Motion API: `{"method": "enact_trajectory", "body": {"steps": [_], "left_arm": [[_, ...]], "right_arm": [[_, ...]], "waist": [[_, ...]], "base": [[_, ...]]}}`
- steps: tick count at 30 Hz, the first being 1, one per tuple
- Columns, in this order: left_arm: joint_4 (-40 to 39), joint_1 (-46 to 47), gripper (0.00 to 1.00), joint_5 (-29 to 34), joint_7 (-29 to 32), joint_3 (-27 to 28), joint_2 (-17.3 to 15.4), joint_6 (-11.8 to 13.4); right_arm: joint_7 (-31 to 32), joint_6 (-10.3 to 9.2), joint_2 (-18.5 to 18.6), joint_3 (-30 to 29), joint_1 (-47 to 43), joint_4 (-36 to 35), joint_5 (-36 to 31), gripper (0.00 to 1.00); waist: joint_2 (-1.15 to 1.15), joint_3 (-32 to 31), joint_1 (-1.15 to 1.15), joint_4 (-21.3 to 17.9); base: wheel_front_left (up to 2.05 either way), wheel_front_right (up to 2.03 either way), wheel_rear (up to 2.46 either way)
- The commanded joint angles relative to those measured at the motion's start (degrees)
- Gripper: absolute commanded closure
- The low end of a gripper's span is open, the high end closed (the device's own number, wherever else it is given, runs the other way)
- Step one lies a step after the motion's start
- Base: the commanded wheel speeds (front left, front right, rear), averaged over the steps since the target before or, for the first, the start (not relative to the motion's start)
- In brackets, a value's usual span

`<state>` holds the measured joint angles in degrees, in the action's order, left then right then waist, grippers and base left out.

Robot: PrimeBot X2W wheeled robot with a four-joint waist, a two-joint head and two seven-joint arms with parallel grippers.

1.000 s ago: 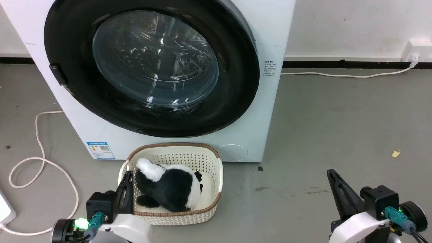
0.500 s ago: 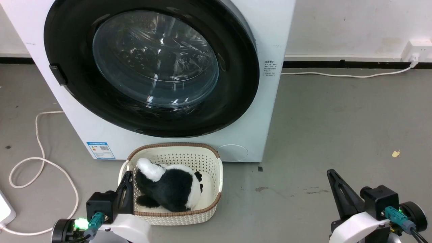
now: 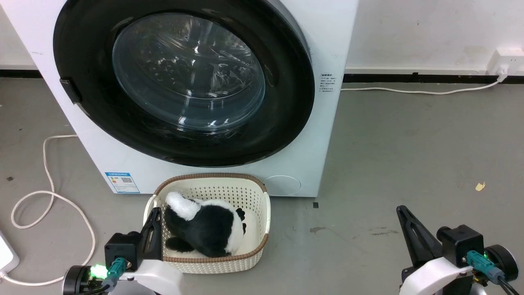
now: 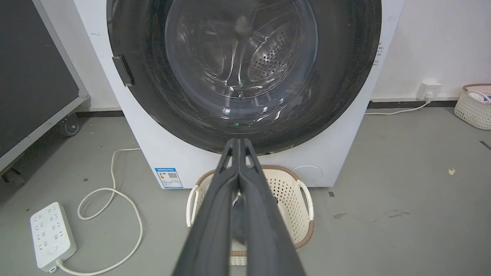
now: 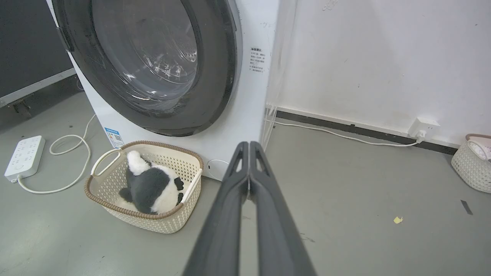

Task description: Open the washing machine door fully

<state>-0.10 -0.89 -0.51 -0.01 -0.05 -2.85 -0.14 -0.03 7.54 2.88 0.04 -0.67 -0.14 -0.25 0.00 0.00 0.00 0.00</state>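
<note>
The washing machine door [image 3: 184, 78], a glossy black ring around bulging clear glass, lies closed flat against the white machine [image 3: 319, 135]. Its small black handle [image 3: 70, 90] sits on the door's left edge. The door [image 4: 245, 65] faces the left wrist camera, and the steel drum shows through the glass. The door [image 5: 153, 57] is seen at an angle in the right wrist view. My left gripper [image 3: 154, 213] is low at the bottom left, shut, with nothing in it, well below the door. My right gripper [image 3: 401, 211] is low at the bottom right, shut and empty, over bare floor.
A cream basket [image 3: 262, 196] holding a black-and-white plush toy [image 3: 204, 225] stands on the floor right before the machine. A white cable [image 3: 49, 192] and power strip [image 4: 51, 235] lie left. Another basket [image 5: 472, 165] stands far right by the wall.
</note>
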Motion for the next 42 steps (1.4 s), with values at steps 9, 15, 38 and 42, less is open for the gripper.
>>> {"method": "enact_trajectory", "body": {"steps": [9,15,38,42], "left_arm": [[0.1,0.0,0.00,-0.2,-0.3,-0.1,0.0,0.1],[0.2,-0.2,0.00,-0.4,-1.0,-0.2,0.0,0.3],[0.0,1.3,0.00,-2.1,-3.7,0.1,0.0,0.2],[-0.2,2.1,0.00,-2.7,-4.3,0.5,0.0,0.0]], "right_arm": [[-0.3,0.00,0.0,-0.2,-0.1,0.0,0.2,0.00],[-1.0,0.00,0.0,-0.3,-0.2,0.2,0.4,0.00],[-2.7,-0.01,1.2,0.2,3.9,-1.0,-0.3,0.00],[-2.0,-0.02,2.1,0.3,6.7,-1.3,0.7,0.00]], "waist": [[0.00,0.0,0.00,0.0],[0.00,0.1,0.00,0.0],[0.00,3.9,0.00,3.0],[0.00,5.3,0.00,3.8]], "base": [[0.00,0.00,0.00],[0.00,0.00,0.00],[0.00,0.00,0.00],[0.00,0.00,0.00]]}}
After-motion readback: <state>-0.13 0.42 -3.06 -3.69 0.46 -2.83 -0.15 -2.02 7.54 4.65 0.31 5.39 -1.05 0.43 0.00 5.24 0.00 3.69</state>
